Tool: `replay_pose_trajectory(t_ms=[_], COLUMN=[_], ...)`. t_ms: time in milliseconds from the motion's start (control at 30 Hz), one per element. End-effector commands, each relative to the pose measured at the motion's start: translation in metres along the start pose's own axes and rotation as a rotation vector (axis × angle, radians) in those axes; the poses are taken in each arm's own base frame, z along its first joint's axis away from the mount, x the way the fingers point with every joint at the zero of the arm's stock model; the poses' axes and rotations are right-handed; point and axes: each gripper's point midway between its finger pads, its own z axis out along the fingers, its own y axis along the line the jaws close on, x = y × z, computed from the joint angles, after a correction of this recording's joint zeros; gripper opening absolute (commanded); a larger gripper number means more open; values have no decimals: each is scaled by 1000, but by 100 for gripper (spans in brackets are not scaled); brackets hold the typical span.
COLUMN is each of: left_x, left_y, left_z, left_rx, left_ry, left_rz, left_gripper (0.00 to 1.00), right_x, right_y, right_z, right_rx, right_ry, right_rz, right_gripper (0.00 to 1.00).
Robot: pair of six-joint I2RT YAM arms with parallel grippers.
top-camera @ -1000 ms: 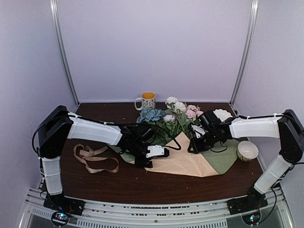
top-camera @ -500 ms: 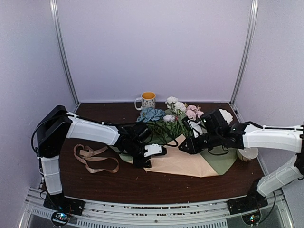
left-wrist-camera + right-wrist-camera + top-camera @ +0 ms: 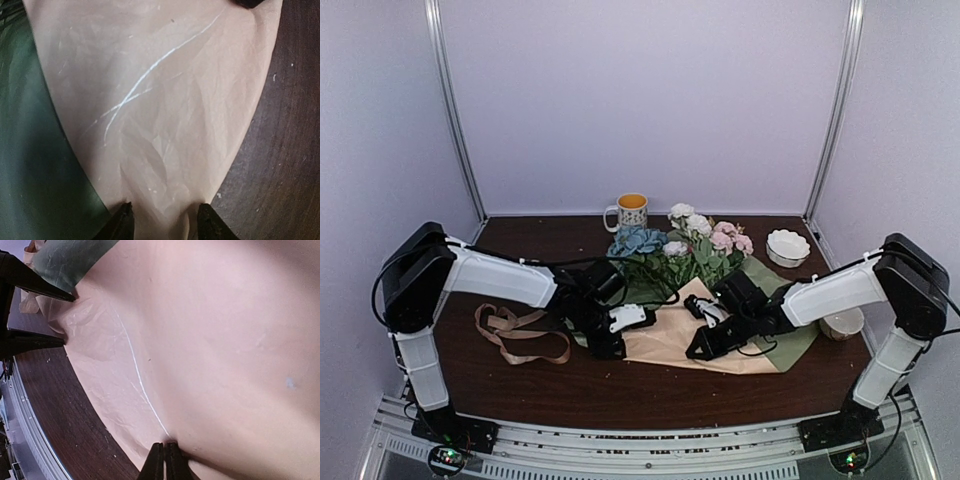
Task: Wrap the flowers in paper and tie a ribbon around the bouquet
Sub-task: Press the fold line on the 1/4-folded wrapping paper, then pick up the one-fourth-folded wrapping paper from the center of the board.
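The flowers (image 3: 682,245), blue, white and pink, lie at the back with their stems running under the paper. A peach-tan paper (image 3: 665,335) (image 3: 160,100) (image 3: 210,330) is folded over them on top of a sage-green paper (image 3: 795,340) (image 3: 30,150). My left gripper (image 3: 622,334) (image 3: 165,223) is open around the bunched narrow left end of the peach sheet. My right gripper (image 3: 696,350) (image 3: 165,452) is shut, pinching a fold of the peach sheet near its front edge. The tan ribbon (image 3: 515,335) lies loose at the left.
A mug (image 3: 632,212) stands at the back centre. A white bowl (image 3: 787,245) sits at the back right, and a cream bowl (image 3: 841,322) lies beside the right arm. Dark table shows in front of the paper.
My right arm swung from beside the flowers forward and left, came down onto the peach sheet and closed on it. My left gripper shifted slightly left.
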Motion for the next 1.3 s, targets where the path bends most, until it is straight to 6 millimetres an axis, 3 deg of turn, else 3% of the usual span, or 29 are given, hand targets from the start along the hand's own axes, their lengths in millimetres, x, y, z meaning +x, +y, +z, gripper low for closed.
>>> replay_pose_trajectory(t_ms=[0, 133, 300, 400, 500, 667, 800, 1067, 1267], left_x=[44, 53, 35, 20, 25, 68, 102, 102, 100], left_y=[1, -1, 9, 36, 67, 108, 127, 118, 115], left_z=[-14, -29, -65, -94, -107, -104, -99, -87, -57], left_rx=[-6, 7, 53, 41, -5, -79, -150, -50, 53], left_ry=[125, 122, -31, -212, -304, -333, -355, -441, -413], left_rz=[-177, -263, -367, -506, -689, -989, -1178, -1318, -1333], left_gripper=[44, 42, 42, 43, 48, 52, 56, 54, 57], right_x=[34, 41, 33, 25, 14, -7, -12, -9, -7], right_y=[-37, -41, -34, -24, -12, 10, 11, 5, 5], right_z=[2, 0, -4, -7, -10, -11, -4, -1, 6], right_rx=[152, 177, 188, 179, 158, 97, 97, 117, 102], right_ry=[72, 95, 101, 91, 66, 16, 18, 28, 39], right_rz=[28, 18, -21, -46, -63, -85, -71, -58, -52], right_gripper=[5, 5, 5, 6, 6, 8, 10, 10, 11])
